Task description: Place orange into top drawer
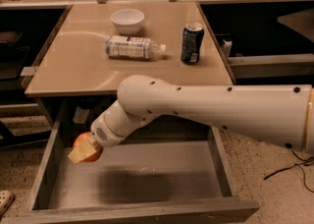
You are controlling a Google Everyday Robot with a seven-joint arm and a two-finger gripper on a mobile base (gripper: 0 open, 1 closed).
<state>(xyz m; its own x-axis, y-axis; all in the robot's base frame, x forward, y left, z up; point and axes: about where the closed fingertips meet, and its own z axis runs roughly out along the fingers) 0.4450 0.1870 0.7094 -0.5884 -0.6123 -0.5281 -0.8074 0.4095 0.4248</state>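
Note:
The top drawer (147, 212) is pulled open below the counter, grey wood-grain with a flat bottom. My white arm reaches in from the right across it. My gripper (84, 149) is over the drawer's back left part, shut on the orange (87, 145). The orange is round and partly hidden by a pale finger (81, 152). It hangs a little above the drawer's bottom, close to the left wall. A dark shadow lies on the drawer's bottom under the arm.
On the tan counter (68, 70) stand a white bowl (127, 20), a plastic bottle lying on its side (131, 47) and a dark blue can (192, 43). A shoe (5, 201) lies on the floor at the left. Cables (294, 166) run at the right.

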